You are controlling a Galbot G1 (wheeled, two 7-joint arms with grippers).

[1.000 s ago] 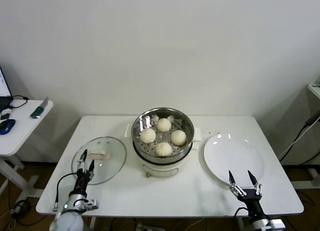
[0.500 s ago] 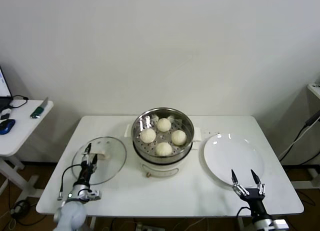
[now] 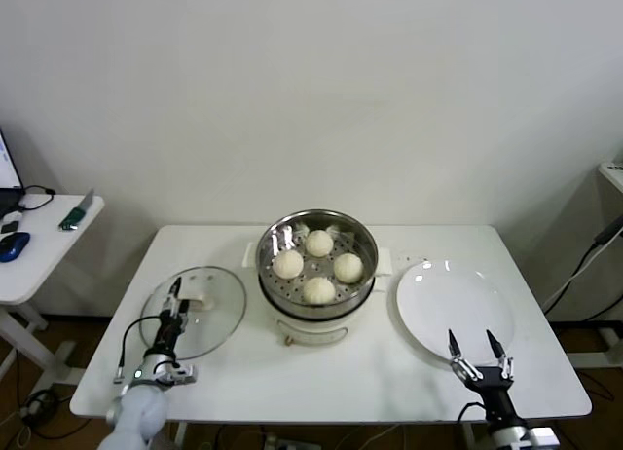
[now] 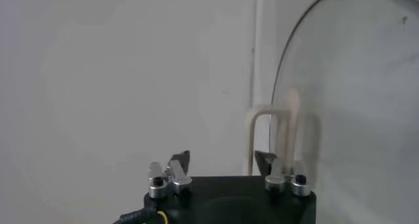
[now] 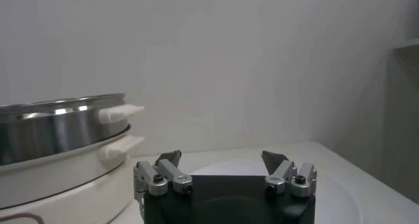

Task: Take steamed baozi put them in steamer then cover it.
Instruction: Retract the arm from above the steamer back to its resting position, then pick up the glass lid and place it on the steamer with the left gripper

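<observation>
- Head view: the steamer (image 3: 316, 265) stands mid-worktop toward the back edge, on a white cooker base (image 3: 313, 325), with four steamed baozi (image 3: 318, 290) inside, uncovered.
- The cover (image 3: 195, 312), clear glass with a cream handle (image 3: 201, 300), lies flat on the worktop (image 3: 370, 372) near its left edge, just beside the steamer.
- The left tool (image 3: 174, 302) sits over the cover at the handle; I cannot tell from here how wide its fingers stand.
- An empty white plate (image 3: 454, 310) lies near the right edge; the right tool (image 3: 476, 349) hangs at the plate's front rim, fingers spread wide, holding nothing.
- Left wrist view: the left tool (image 4: 222, 161) has its fingers apart, with the handle (image 4: 280, 137) ahead of them and not clamped; the cover (image 4: 353, 107) fills one side.
- Right wrist view: the right tool (image 5: 222, 160) is spread and empty above the plate (image 5: 340, 199), with the steamer (image 5: 59, 130) off to one side.
</observation>
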